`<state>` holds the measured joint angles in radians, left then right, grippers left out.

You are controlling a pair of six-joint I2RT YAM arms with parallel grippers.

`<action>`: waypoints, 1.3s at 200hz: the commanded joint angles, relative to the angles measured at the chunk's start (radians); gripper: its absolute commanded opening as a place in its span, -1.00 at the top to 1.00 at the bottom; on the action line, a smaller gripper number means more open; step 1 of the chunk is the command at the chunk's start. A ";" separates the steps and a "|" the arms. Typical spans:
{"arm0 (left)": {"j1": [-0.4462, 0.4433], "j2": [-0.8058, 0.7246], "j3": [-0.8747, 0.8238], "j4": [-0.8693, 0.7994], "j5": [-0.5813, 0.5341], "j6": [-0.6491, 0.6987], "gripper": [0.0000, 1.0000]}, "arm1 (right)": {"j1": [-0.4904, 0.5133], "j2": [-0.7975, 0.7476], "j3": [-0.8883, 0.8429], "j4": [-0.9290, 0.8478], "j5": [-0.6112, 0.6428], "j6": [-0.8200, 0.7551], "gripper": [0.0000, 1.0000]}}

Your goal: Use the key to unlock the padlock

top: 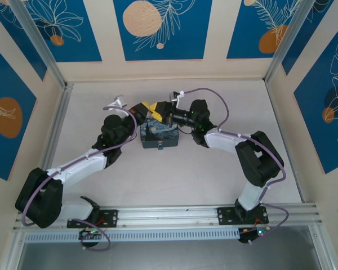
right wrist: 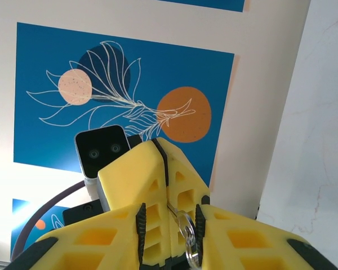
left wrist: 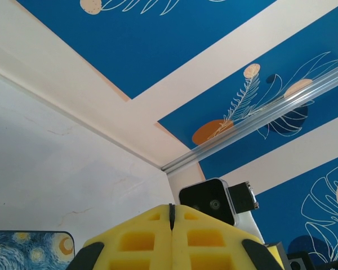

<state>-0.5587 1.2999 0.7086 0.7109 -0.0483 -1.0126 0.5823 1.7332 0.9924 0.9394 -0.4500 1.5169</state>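
The small grey key (right wrist: 182, 220) has its blade pinched in the seam of my left gripper's yellow fingers (right wrist: 152, 174), which are shut; its round head and ring (right wrist: 192, 252) hang below. My right gripper (right wrist: 169, 224) is open, its black pads standing on either side of those fingers and the key head. In the top view both grippers, left (top: 152, 108) and right (top: 168, 114), meet above the starry-night box (top: 159, 134). A tiny nub (top: 160, 147) at the box's near edge is too small to identify as the padlock. The left gripper (left wrist: 170, 209) shows a closed seam.
The box sits mid-table between the two arms. The right wrist camera (left wrist: 209, 201) hangs just beyond my left fingertips. Blue panelled walls and aluminium posts (top: 50, 62) enclose the table, with bare tabletop (top: 174, 180) near the front.
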 commanded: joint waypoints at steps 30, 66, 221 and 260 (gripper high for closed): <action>-0.013 0.007 -0.003 0.030 -0.027 -0.003 1.00 | 0.020 0.019 -0.015 0.061 -0.015 0.017 0.41; -0.012 0.007 0.001 0.025 -0.029 -0.001 1.00 | 0.022 0.024 -0.018 0.071 -0.015 0.022 0.48; -0.014 0.006 -0.001 -0.006 -0.023 -0.029 1.00 | -0.001 0.024 -0.038 0.089 -0.019 0.019 0.52; -0.014 0.005 0.002 -0.014 -0.016 -0.031 1.00 | -0.001 0.032 -0.025 0.092 -0.026 0.023 0.53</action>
<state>-0.5598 1.3003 0.7086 0.6907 -0.0616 -1.0321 0.5869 1.7527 0.9665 0.9920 -0.4572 1.5379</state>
